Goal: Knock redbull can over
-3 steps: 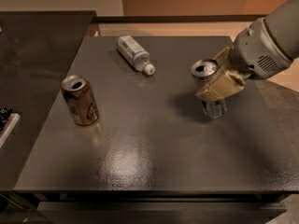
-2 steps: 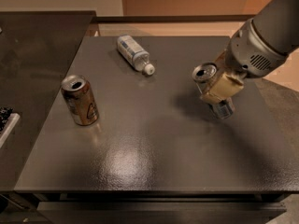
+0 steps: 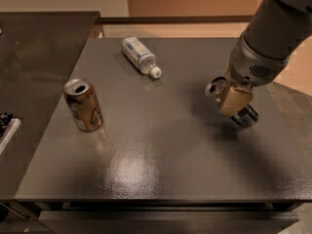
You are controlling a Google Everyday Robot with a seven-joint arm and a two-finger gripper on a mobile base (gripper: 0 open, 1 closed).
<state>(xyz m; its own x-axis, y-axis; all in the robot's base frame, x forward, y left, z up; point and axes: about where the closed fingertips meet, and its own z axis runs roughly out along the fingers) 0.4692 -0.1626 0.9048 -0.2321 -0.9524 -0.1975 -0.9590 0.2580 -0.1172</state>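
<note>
The redbull can (image 3: 213, 88) is at the right of the dark table (image 3: 161, 145). It is tilted far over: its silver top faces left and its lower end (image 3: 246, 116) points to the right, towards me. My gripper (image 3: 235, 100) is on top of the can's middle and hides its body, with the grey arm reaching in from the upper right.
A wider orange-brown can (image 3: 83, 104) stands upright at the left of the table. A clear white-capped plastic bottle (image 3: 139, 55) lies on its side at the back. A dark counter (image 3: 34, 52) adjoins the table on the left.
The redbull can has gone from nearly upright to strongly tilted, with its lower end swung right. My gripper has stayed against it and moved down a little.
</note>
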